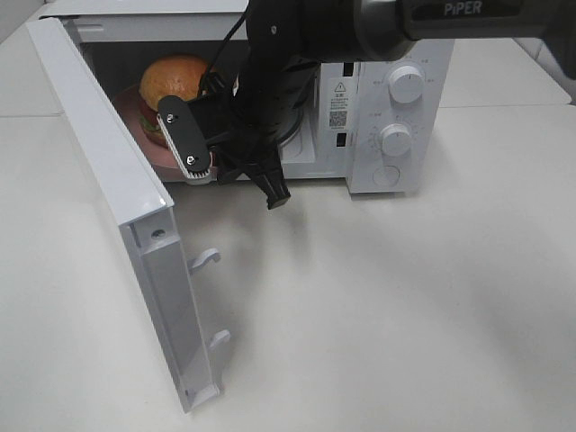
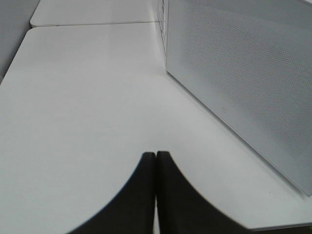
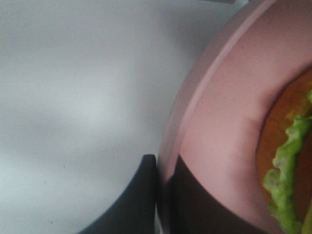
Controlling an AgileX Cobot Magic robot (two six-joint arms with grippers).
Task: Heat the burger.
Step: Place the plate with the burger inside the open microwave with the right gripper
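White table (image 1: 405, 315), white microwave (image 1: 387, 90) at the back, its door (image 1: 117, 180) swung wide open. I find the burger (image 1: 171, 81) inside the cavity on a pink plate (image 1: 130, 112). It stands upright, bun dome up and layers level. It is round, so I see no long side. The right pincer (image 3: 162, 165) reaches into the opening and pinches the plate's rim, the lettuce edge facing it. The left pincer (image 2: 156, 156) has its fingers pressed together over bare table, beside a perforated white panel (image 2: 243, 73).
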